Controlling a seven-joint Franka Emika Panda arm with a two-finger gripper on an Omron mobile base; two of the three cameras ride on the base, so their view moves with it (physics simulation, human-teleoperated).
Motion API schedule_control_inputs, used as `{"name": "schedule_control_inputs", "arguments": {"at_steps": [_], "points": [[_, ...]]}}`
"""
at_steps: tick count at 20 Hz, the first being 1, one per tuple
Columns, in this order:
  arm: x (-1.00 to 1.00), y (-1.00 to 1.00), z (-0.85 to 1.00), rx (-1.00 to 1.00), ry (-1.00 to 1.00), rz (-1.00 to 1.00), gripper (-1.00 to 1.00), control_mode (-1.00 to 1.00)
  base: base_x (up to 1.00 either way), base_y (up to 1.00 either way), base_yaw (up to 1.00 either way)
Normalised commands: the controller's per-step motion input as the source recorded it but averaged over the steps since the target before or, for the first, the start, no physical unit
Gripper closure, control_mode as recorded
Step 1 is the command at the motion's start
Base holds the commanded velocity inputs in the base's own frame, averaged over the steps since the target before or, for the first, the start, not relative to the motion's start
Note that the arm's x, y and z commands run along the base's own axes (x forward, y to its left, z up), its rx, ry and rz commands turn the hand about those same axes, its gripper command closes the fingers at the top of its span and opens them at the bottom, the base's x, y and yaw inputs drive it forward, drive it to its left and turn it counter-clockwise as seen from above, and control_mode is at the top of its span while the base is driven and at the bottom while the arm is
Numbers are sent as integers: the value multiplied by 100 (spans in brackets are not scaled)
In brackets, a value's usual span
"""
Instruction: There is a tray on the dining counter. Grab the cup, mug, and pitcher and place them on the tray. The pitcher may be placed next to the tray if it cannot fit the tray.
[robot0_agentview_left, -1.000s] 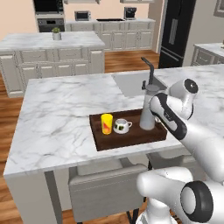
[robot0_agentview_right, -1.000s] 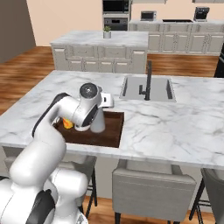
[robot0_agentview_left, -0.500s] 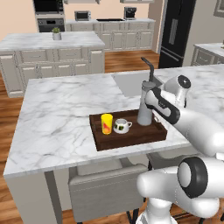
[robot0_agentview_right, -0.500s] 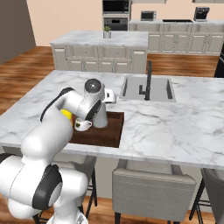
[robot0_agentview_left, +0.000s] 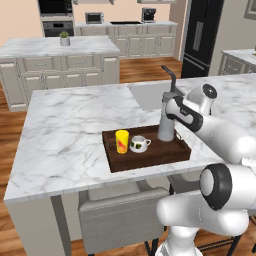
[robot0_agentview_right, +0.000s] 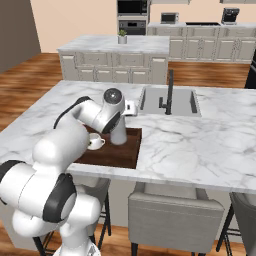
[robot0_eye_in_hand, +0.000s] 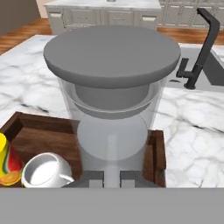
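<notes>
Held above the tray (robot0_agentview_left: 150, 156) on the dining counter (robot0_agentview_left: 70, 125), the pitcher (robot0_agentview_left: 166, 120) is pinched near its top by the nearly closed gripper (robot0_eye_in_hand: 111, 177) (cup (robot0_agentview_left: 122, 141) and mug (robot0_agentview_left: 138, 144) sit beside it).

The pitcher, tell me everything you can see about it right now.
The pitcher is tall, slim and grey-silver, with a clear-looking body under a flat round grey lid. It is held upright above the right part of the dark wooden tray, right of the white mug. The end effector is shut on its handle.
</notes>
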Motion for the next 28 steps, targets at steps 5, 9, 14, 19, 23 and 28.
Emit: {"name": "schedule_control_inputs", "arguments": {"at_steps": [5,9,14,19,23,28], "points": [[2,-1,-12,0,0,0,100,-100,0,0,0],[0,0,-13,0,0,0,100,-100,0,0,0],[1,0,-16,0,0,0,100,-100,0,0,0],[5,0,-18,0,0,0,100,-100,0,0,0],[7,0,-14,0,0,0,100,-100,0,0,0],[12,0,-12,0,0,0,100,-100,0,0,0]]}}
